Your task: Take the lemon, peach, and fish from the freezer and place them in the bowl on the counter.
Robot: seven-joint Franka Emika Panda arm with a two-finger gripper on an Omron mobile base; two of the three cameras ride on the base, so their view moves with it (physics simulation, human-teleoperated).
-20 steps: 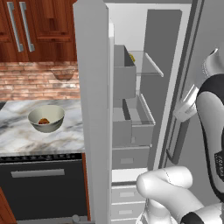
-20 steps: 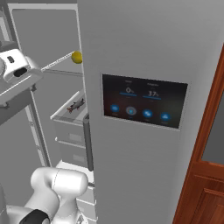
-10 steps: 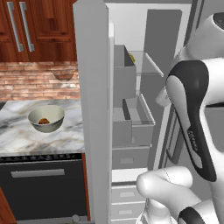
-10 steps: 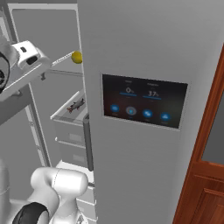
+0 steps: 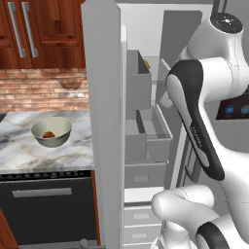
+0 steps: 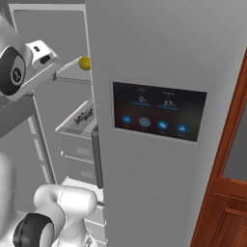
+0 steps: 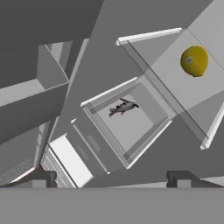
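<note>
The freezer stands open. On its glass shelf lies the yellow lemon, also seen as the lemon. Below it, the dark fish rests in a pulled-out grey drawer, the same fish in the right base view. My gripper is open and holds nothing; it hangs in front of the freezer's inside, some way back from shelf and drawer. An orange-red peach sits in the pale bowl on the marble counter.
The open freezer door with grey bins stands between the counter and the freezer's inside. A dark control panel is on the neighbouring door. A faint, see-through bowl shape shows on the brick wall. A black dishwasher is under the counter.
The arm has swung left and up from the right edge, now standing in front of the freezer's inside. The hand has come closer to the lemon's shelf. The gripper stayed open.
</note>
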